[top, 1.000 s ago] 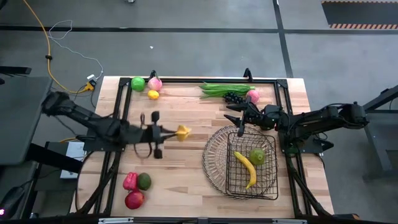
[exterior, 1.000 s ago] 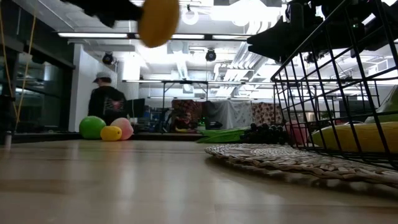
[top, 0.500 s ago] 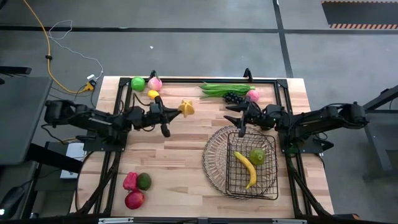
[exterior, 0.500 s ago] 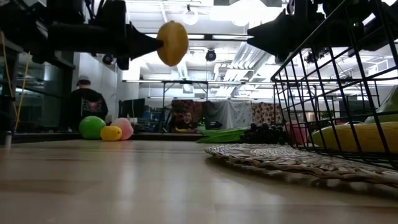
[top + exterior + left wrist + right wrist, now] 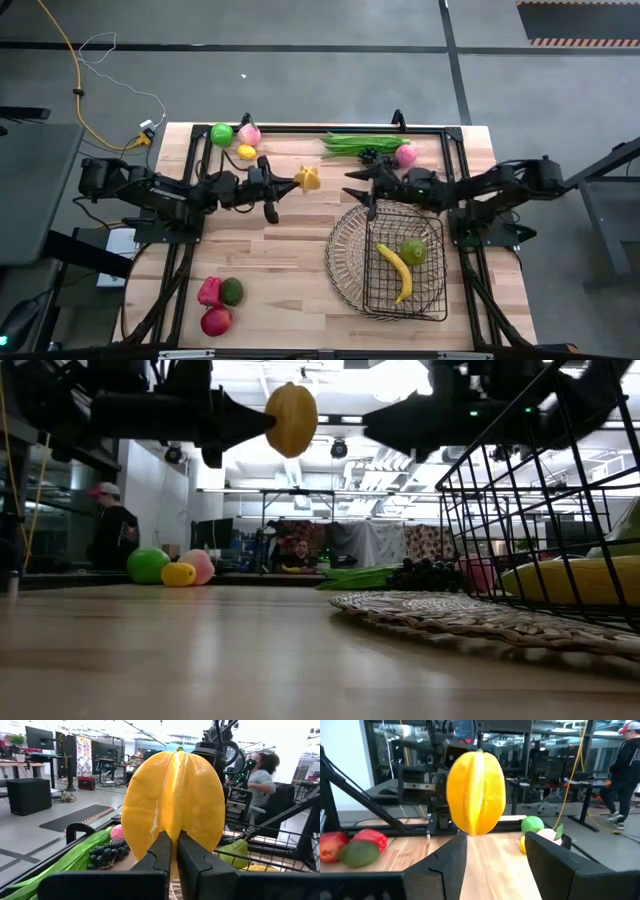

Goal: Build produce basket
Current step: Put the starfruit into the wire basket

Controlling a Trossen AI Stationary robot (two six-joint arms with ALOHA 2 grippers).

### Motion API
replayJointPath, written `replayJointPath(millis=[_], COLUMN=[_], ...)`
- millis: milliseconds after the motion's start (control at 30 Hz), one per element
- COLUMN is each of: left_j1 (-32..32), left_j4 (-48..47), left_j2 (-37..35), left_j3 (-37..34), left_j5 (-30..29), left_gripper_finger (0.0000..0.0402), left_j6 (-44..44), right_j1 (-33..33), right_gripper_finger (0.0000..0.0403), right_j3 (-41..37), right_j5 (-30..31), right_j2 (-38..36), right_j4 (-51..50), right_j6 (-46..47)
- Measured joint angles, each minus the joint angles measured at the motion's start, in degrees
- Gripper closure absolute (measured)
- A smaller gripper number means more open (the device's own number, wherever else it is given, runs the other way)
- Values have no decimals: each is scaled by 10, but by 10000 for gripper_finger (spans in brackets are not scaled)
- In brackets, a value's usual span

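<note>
A wooden tabletop [image 5: 290, 260] in an open workshop, people moving in the room behind. Landmark is the basket [image 5: 390, 262], dark wire. Inside it lie a banana [image 5: 396, 270] and a green pear-like fruit [image 5: 413, 251]. Just beyond its rim hovers the right pincer [image 5: 358, 190], fingers parted and holding nothing, pointed away from the basket toward the other arm. A little farther out on that side, the left pincer [image 5: 292, 181] is clamped tight on a yellow ribbed starfruit [image 5: 309, 178], held in the air by a thin edge between the fingers [image 5: 160, 851], as the left wrist view shows.

This looks like a handover, and the risk is plain: that grip is on one narrow ridge, so a nudge from the right pincer could twist the starfruit out and drop it on the tabletop, short of the basket. If the left lets go early, same result.

Farther from the basket: green onions [image 5: 357, 144], grapes [image 5: 374, 155] and a pink peach [image 5: 406, 154] at the far edge. Well apart, a green apple [image 5: 221, 134], lemon [image 5: 246, 152], and the red pepper [image 5: 208, 291] group.
</note>
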Motion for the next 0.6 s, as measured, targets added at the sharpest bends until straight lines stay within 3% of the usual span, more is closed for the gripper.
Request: replayJointPath(millis=[300,600], left_j1=[-7,-7], left_j4=[0,-1], left_j2=[0,-1], left_j3=[0,0], left_j5=[-18,-37], left_gripper_finger=[401,401], left_j6=[0,6], right_j1=[0,-1], right_gripper_finger=[212,212], right_j3=[101,132], right_j5=[9,-13], right_j2=[91,122], right_j4=[-36,-39], right_j6=[8,20])
